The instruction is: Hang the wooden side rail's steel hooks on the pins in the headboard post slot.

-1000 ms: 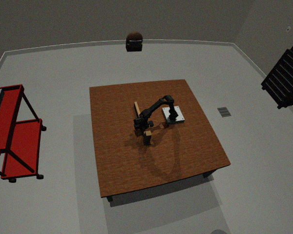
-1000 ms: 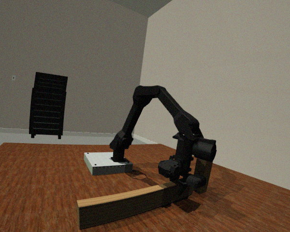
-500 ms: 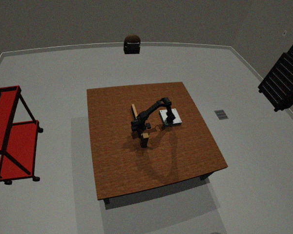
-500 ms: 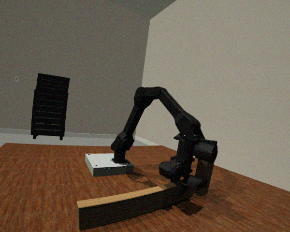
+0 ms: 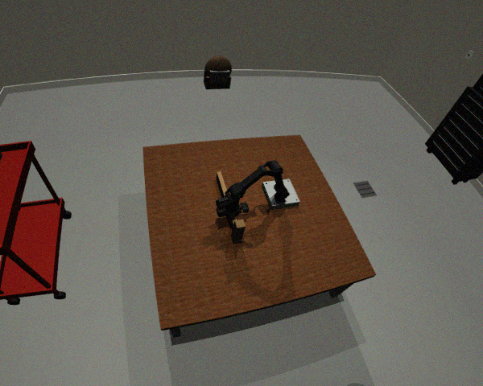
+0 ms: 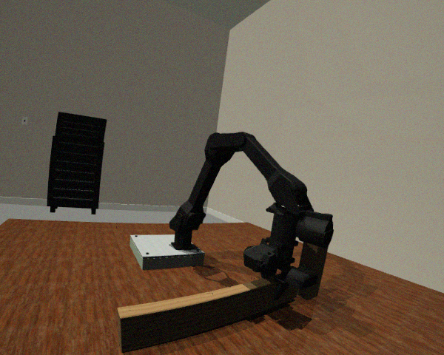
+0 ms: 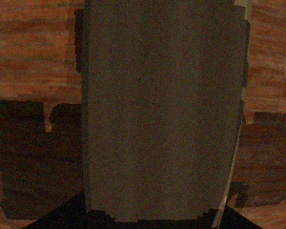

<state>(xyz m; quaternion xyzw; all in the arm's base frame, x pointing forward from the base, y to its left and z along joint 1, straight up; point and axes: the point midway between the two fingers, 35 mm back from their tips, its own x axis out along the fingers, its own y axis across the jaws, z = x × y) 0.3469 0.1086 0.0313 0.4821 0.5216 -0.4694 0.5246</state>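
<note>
The wooden side rail (image 5: 220,179) (image 6: 183,302) (image 7: 162,110) lies lengthwise, its far end on the table (image 5: 183,265) (image 6: 61,302). It fills the middle of the wrist view. My gripper (image 6: 285,287) (image 7: 146,188) points down and is shut on the rail near its post-side end; in the top view the arm covers the fingers. The headboard post (image 5: 238,224) (image 6: 314,259) stands upright just beyond the gripper, close to that rail end. The hooks, the slot and the pins are hidden by the arm and shadow, so I cannot tell whether the hooks touch the pins.
The arm (image 5: 249,180) (image 6: 260,158) arches from its white base plate (image 5: 269,189) (image 6: 149,244) to the rail. A red cart (image 5: 34,249) stands left of the table, and a black cabinet (image 5: 462,133) (image 6: 77,164) stands beyond it on the other side.
</note>
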